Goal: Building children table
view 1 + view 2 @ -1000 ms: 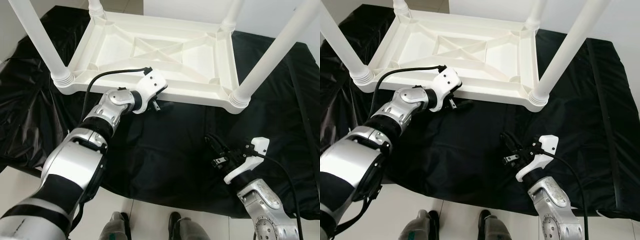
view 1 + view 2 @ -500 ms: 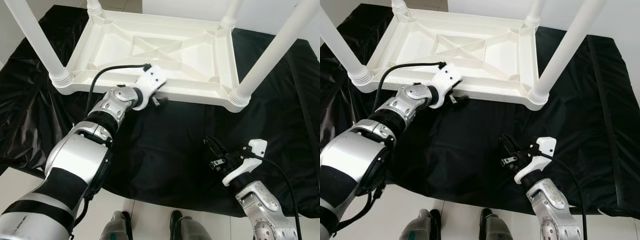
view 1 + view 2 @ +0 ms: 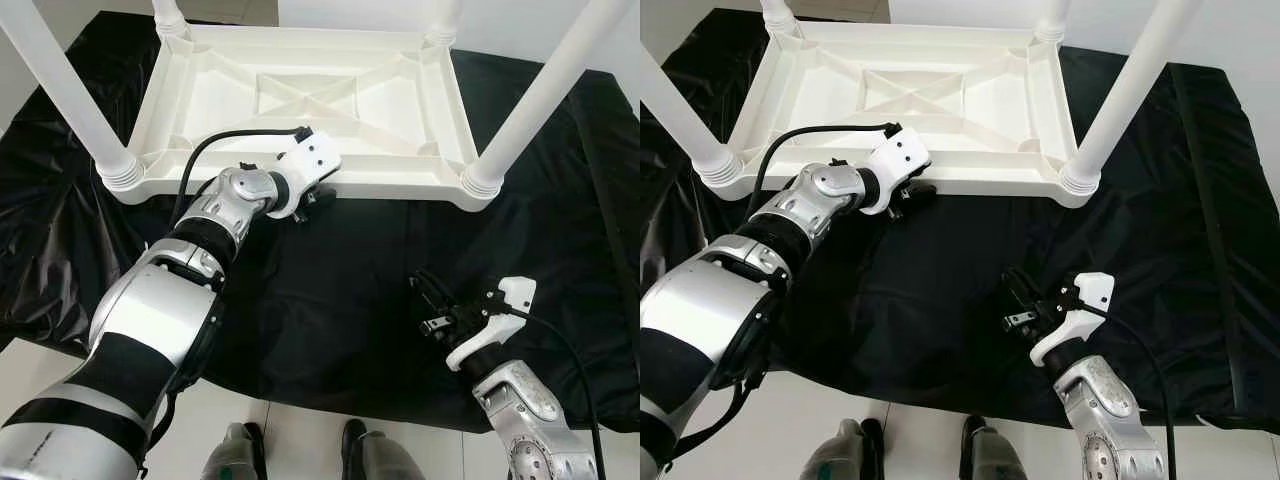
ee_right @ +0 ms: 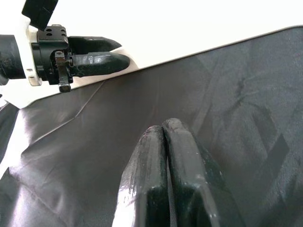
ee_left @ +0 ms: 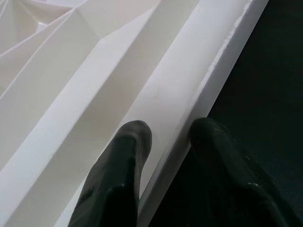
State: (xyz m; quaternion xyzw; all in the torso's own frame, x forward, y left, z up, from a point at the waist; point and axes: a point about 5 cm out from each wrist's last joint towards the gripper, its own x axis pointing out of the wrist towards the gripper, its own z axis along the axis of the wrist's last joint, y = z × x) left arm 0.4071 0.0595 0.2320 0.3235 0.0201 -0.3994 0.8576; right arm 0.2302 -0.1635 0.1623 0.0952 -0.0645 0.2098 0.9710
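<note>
A white plastic children's table [image 3: 400,185] lies upside down on a black sheet [image 3: 330,290], its legs [image 3: 60,90] pointing up. My left gripper [image 3: 312,196] is at the middle of the table's near rim. In the left wrist view its fingers [image 5: 135,142] straddle that rim [image 5: 189,90], one inside and one outside, still open around it. My right gripper [image 3: 432,303] hovers low over the sheet in front of the table, apart from it. Its fingers [image 4: 163,127] are pressed together with nothing between them.
The black sheet covers a raised work surface under and around the table, wrinkled at the left [image 3: 40,250]. Another tall white leg [image 3: 540,95] rises at the near right corner. White floor [image 3: 30,370] and my feet [image 3: 230,455] lie at the sheet's near edge.
The left gripper has gone from just below the rim over the sheet onto the rim itself. The table has turned a little. The right gripper has hardly moved.
</note>
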